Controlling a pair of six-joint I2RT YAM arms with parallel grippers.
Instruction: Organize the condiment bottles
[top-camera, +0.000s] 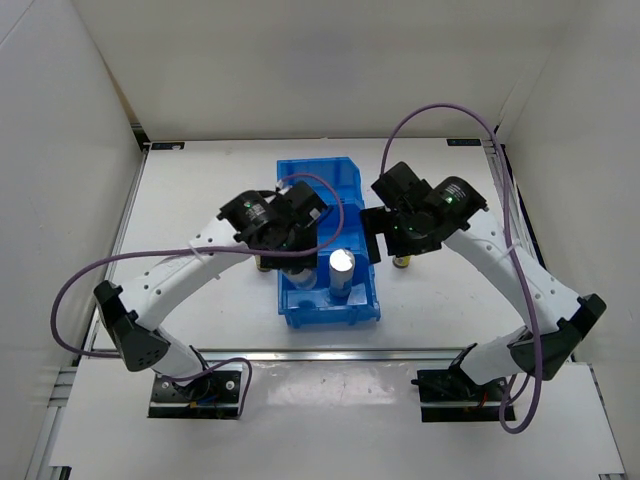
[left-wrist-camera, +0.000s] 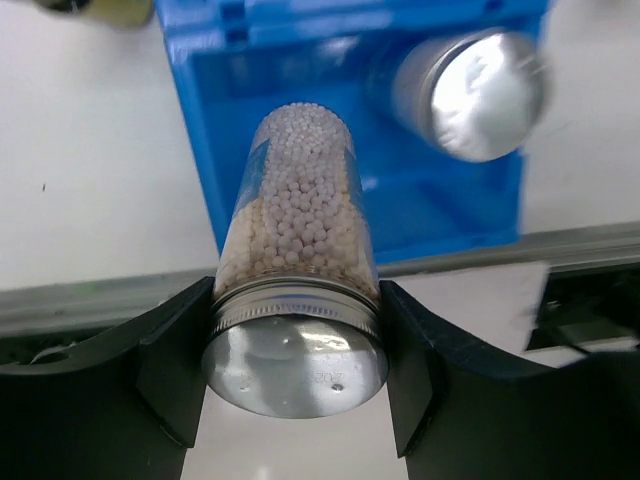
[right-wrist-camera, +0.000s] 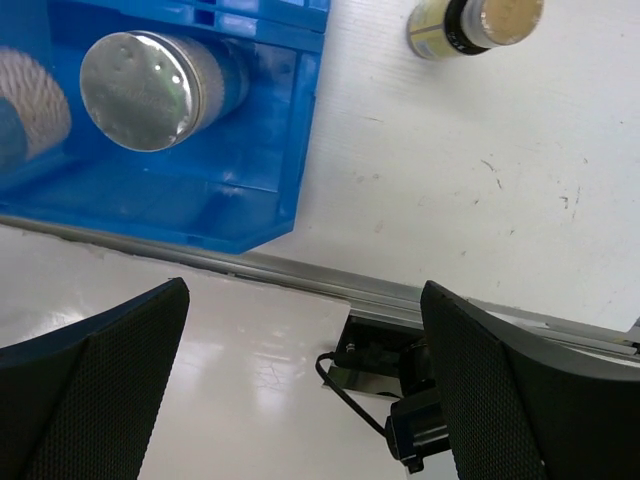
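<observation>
Since you are apparently pairing like bottles, your left claw (left-wrist-camera: 296, 340) is gripping the bead-filled cylinder (left-wrist-camera: 300, 220) over the blue bin (left-wrist-camera: 215, 120) beside its twin (left-wrist-camera: 470, 95); your right claw (right-wrist-camera: 300, 400) is hanging open, empty.

No words, brands, numbers or signs can be read in any view. The silver-topped jar of white beads (left-wrist-camera: 297, 220), clamped in the left tool (left-wrist-camera: 295, 345), shows the camera only clear glass and a plain metal lid. The second silver-topped jar (right-wrist-camera: 150, 85), standing in the blue bin (right-wrist-camera: 250, 190), shows a bare lid. The yellow bottle (right-wrist-camera: 440, 28) on the surface (right-wrist-camera: 480, 180) is too blurred to make out any print on its side.
</observation>
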